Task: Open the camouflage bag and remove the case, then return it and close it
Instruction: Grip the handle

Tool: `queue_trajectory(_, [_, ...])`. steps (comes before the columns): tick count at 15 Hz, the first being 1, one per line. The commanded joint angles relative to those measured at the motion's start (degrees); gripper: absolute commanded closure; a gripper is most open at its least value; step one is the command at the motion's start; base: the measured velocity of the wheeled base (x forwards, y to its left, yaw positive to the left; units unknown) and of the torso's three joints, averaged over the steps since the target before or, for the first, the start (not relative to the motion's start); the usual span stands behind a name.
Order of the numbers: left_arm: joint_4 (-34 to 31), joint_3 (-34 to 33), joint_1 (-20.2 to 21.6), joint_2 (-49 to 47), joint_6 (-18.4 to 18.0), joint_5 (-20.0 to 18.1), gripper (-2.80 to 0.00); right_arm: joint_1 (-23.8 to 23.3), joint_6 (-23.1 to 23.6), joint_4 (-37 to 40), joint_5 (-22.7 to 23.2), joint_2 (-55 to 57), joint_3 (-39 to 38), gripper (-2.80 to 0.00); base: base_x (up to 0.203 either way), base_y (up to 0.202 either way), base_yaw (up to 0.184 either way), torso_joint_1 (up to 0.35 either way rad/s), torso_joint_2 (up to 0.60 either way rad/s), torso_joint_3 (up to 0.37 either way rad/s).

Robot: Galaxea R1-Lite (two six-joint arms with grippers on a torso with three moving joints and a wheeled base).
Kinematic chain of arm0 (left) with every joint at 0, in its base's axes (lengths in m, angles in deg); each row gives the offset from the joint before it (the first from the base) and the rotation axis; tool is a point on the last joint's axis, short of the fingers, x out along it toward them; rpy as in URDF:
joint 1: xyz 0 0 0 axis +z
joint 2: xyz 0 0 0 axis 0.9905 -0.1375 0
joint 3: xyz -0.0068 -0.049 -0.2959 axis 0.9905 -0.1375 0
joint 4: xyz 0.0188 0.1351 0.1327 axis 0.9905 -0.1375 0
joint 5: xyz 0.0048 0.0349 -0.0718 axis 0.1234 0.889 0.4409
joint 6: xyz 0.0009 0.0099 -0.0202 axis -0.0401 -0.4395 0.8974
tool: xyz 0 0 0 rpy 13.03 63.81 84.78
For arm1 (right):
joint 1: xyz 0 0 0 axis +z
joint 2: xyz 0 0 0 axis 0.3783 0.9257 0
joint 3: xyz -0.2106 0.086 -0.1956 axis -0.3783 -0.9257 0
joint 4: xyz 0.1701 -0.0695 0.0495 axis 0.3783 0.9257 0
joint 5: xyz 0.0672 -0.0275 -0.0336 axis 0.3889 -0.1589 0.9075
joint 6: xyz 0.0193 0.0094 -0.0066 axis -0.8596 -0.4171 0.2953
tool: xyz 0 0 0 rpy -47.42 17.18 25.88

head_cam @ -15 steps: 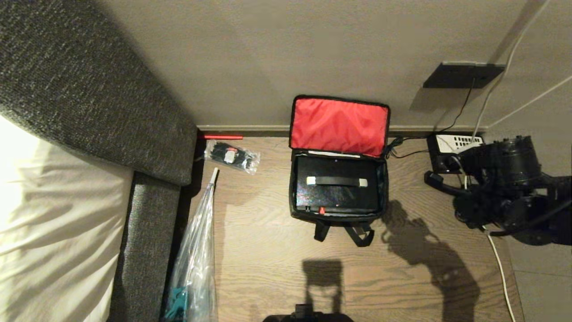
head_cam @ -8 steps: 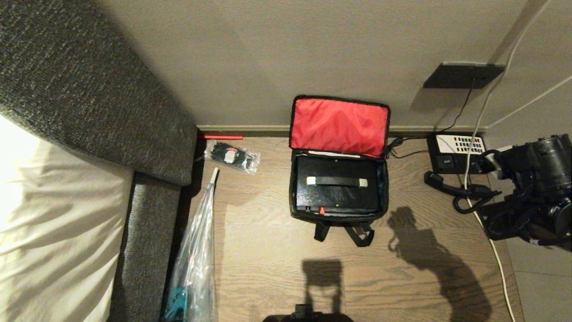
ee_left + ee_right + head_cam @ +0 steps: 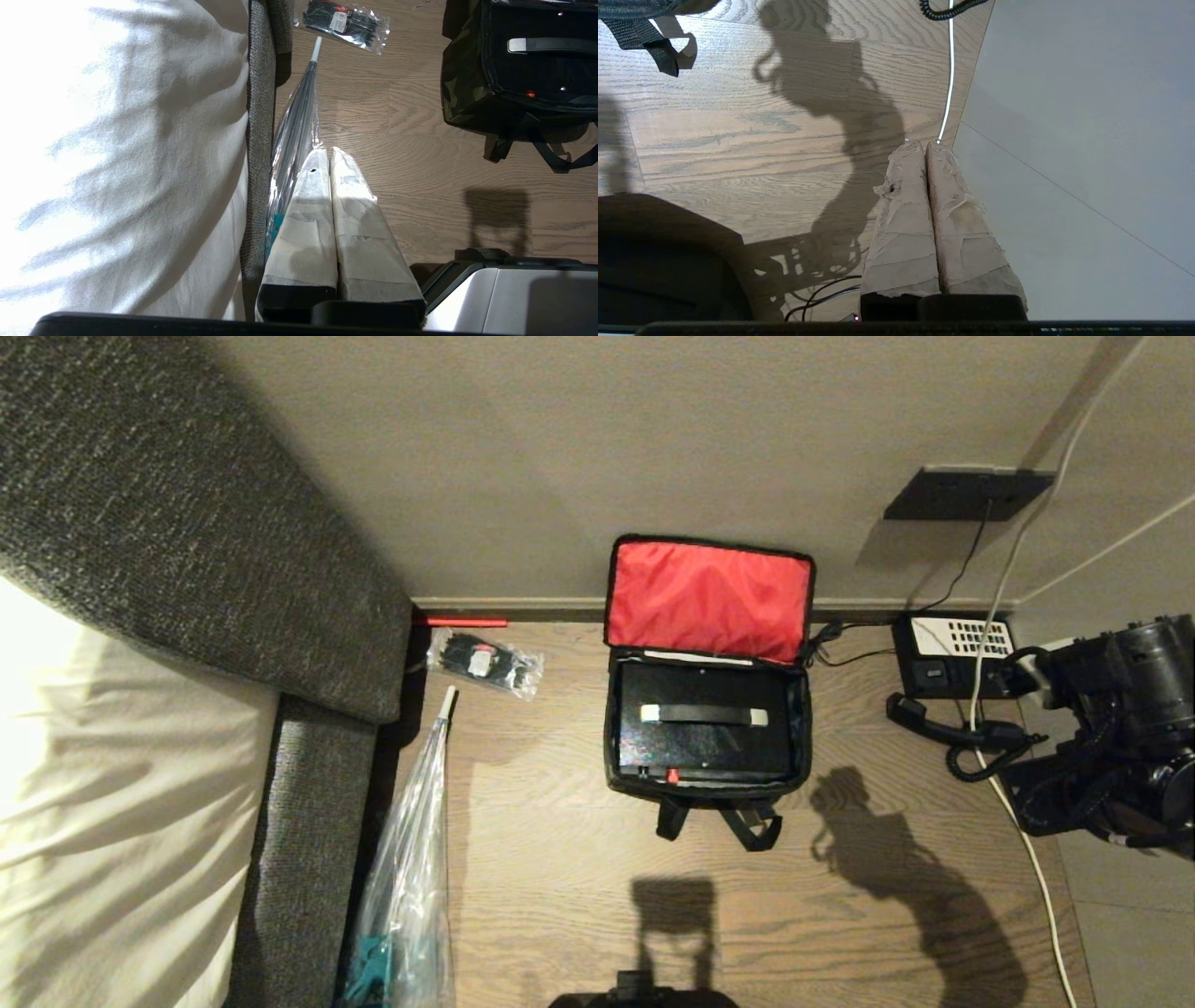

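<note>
The bag (image 3: 707,775) sits on the wood floor (image 3: 560,859) against the wall, about midway along the skirting. Its lid is thrown back and leans on the wall, showing the red lining (image 3: 707,597). The case (image 3: 705,733) lies flat inside the bag, filling it nearly edge to edge, with a black handle capped in silver across its top. Two black straps trail from the bag's near side onto the floor.

The right gripper (image 3: 924,149) hangs over the floor's right edge, where wood meets grey tile, well apart from the bag; its taped fingers (image 3: 901,224) are pressed together and hold nothing. Its arm (image 3: 1120,728) shows at the right edge of the head view, next to a black telephone (image 3: 952,658) with a coiled cord.

The left gripper (image 3: 325,154) hangs beside the bed (image 3: 117,140), fingers pressed together and empty, over a folded clear plastic umbrella (image 3: 294,140) lying along the bed's edge. A small clear packet (image 3: 485,661) of black items lies in the floor's far left corner.
</note>
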Motion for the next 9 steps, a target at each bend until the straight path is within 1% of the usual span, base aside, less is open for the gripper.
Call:
queue_trajectory(1, [0.0, 0.0, 0.0, 0.0, 0.0, 0.1, 0.00, 0.0, 0.1, -0.1, -0.2, 0.2, 0.0, 0.00, 0.000, 0.000, 0.000, 0.000, 0.00, 0.000])
queue_trajectory(4, [-0.1, 0.0, 0.0, 0.0, 0.0, 0.0, 0.00, 0.0, 0.1, 0.0, -0.2, 0.1, 0.0, 0.00, 0.000, 0.000, 0.000, 0.000, 0.00, 0.000])
queue_trajectory(7, [-0.1, 0.0, 0.0, 0.0, 0.0, -0.1, 0.00, 0.0, 0.1, -0.1, -0.2, 0.0, 0.0, 0.00, -0.091, 0.000, 0.000, 0.001, 0.01, 0.004])
queue_trajectory(9, [0.0, 0.0, 0.0, 0.0, -0.2, 0.0, 0.00, 0.0, 0.1, -0.2, -0.2, 0.0, 0.0, 0.00, 0.000, 0.000, 0.000, 0.000, 0.00, 0.000])
